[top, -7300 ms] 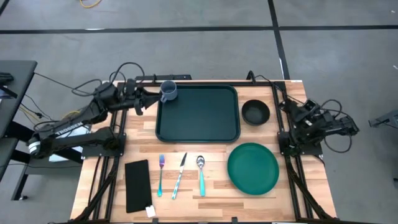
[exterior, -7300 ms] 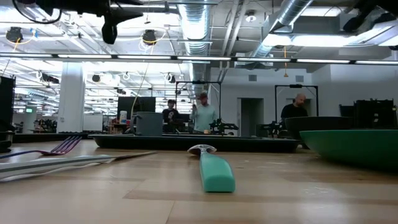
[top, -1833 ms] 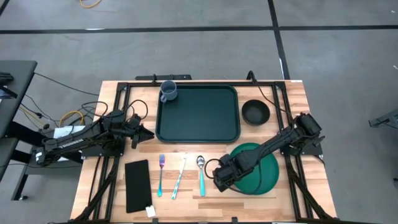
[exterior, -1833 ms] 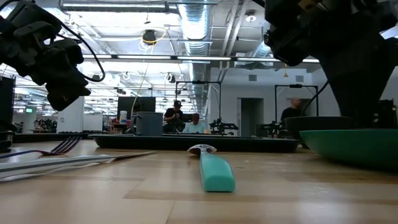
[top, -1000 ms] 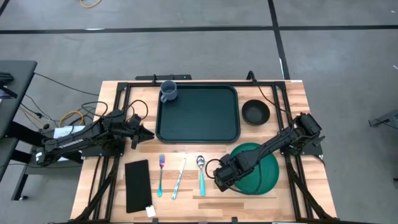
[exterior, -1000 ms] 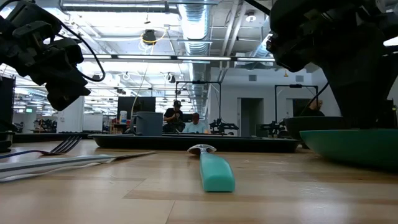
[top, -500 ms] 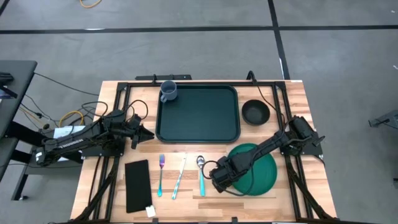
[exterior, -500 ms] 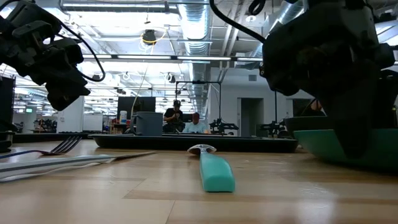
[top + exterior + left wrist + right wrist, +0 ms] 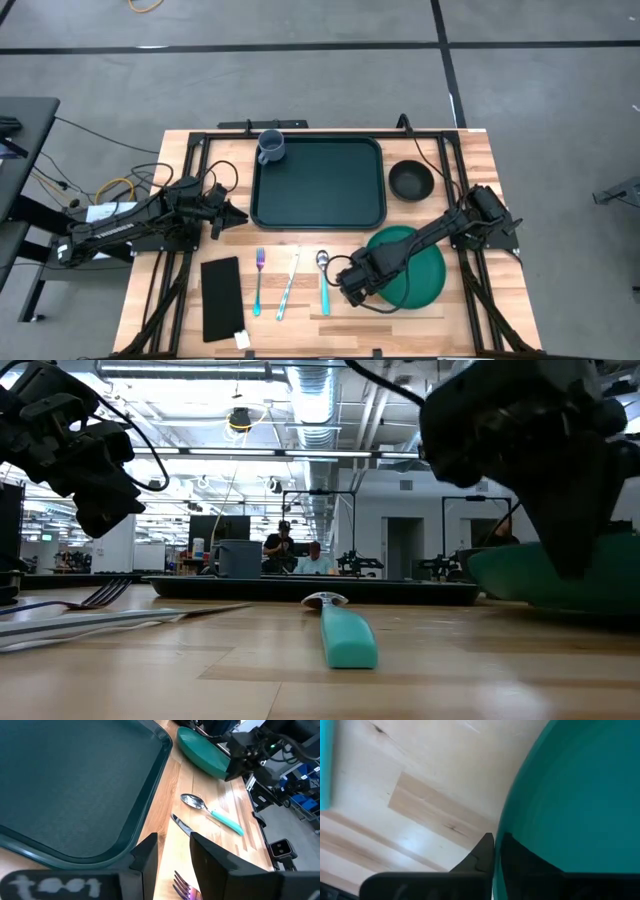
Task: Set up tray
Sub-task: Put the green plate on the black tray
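Note:
The dark green tray (image 9: pixel 318 182) lies flat at the table's far middle, with a grey cup (image 9: pixel 271 146) standing in its far left corner. The round green plate (image 9: pixel 412 268) is at the near right. My right gripper (image 9: pixel 357 283) is shut on the plate's left rim. My left gripper (image 9: pixel 226 214) waits left of the tray. Its fingers (image 9: pixel 150 855) stand apart with nothing between them. My right gripper pinches the plate's left rim (image 9: pixel 506 827) between its two fingers, one outside the rim and one on the plate's inner side. The fingers come from above, pointing down. In the low view the plate (image 9: pixel 545 575) sits tilted, its held side raised off the wood.
A dark bowl (image 9: pixel 410 180) stands right of the tray. A fork (image 9: pixel 258 280), a knife (image 9: pixel 288 283) and a teal-handled spoon (image 9: pixel 323 280) lie side by side near the front, left of the plate. A flat black rectangle (image 9: pixel 221 297) lies at the near left.
My right gripper has edged toward the table's left edge at the plate's rim and taken hold of it. The plate's held side has tipped up off the table while its right side stays down.

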Tool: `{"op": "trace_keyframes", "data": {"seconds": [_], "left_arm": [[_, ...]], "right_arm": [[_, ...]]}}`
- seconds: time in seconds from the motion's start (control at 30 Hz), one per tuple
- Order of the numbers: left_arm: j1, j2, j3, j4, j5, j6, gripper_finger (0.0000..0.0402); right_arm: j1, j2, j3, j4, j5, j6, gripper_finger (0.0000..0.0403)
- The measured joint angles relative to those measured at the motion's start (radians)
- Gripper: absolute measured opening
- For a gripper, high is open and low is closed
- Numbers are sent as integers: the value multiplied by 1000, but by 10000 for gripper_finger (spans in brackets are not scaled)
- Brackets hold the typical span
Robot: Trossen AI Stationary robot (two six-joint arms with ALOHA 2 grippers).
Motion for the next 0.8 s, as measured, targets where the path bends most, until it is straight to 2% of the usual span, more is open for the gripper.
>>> {"op": "trace_keyframes", "data": {"seconds": [0.3,0.8], "left_arm": [[0,0,0,0,-4,1,100],[0,0,0,0,-5,6,100]], "right_arm": [[-15,-2,153,-152,61,-17,2],[-105,-2,293,-284,161,-329,1]]}}
